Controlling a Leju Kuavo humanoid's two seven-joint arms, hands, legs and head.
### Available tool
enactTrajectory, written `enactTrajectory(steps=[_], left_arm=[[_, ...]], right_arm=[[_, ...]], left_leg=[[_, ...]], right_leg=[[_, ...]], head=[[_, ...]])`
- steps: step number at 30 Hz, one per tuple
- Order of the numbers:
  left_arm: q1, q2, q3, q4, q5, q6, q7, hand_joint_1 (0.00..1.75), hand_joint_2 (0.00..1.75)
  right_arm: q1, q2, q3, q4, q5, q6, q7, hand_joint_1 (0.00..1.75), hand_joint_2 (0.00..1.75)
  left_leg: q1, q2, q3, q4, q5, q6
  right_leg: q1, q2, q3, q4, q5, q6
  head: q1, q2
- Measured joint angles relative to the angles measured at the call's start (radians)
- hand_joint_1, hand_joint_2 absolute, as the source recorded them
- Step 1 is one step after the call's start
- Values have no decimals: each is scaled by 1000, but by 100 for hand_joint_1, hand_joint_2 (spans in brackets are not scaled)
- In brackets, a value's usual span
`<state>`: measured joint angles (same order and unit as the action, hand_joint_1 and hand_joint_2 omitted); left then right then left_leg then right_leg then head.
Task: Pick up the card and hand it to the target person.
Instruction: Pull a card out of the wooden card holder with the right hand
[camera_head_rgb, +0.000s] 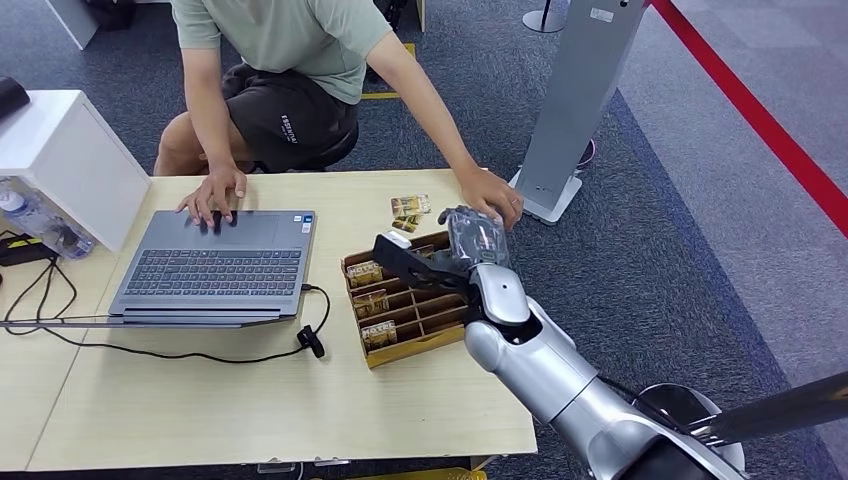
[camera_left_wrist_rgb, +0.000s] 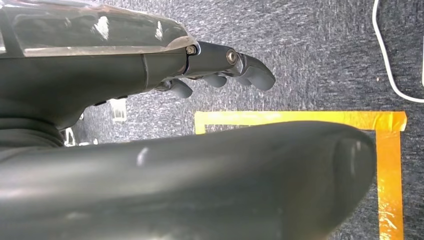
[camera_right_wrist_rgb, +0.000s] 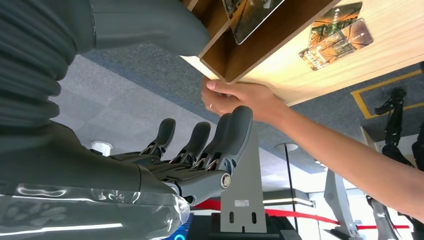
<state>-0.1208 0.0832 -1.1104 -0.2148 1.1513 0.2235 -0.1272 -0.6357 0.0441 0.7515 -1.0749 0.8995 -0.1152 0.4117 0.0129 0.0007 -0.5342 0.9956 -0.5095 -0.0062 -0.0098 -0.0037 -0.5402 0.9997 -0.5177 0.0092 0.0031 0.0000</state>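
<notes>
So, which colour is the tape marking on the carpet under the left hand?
The tape marking is yellow-orange, clearest in the left wrist view, below the left hand.

Head view high, facing down at table (camera_head_rgb: 250, 400), right wrist close (inverted) sharing card rack (camera_head_rgb: 410, 305)

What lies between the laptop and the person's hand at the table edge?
In the head view, the wooden card organizer, two loose cards on the table, and the right hand hovering above the organizer.
</notes>
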Motion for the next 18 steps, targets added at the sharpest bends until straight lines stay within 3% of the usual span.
enactTrajectory(steps=[18], left_arm=[[-6,0,-9,0,0,-2,6,0,0]], right_arm=[[14,2,2,-37,-8,17,-25,77,175]], left_leg=[[0,0,0,0,0,0]], right_leg=[[0,0,0,0,0,0]], head=[[0,0]])
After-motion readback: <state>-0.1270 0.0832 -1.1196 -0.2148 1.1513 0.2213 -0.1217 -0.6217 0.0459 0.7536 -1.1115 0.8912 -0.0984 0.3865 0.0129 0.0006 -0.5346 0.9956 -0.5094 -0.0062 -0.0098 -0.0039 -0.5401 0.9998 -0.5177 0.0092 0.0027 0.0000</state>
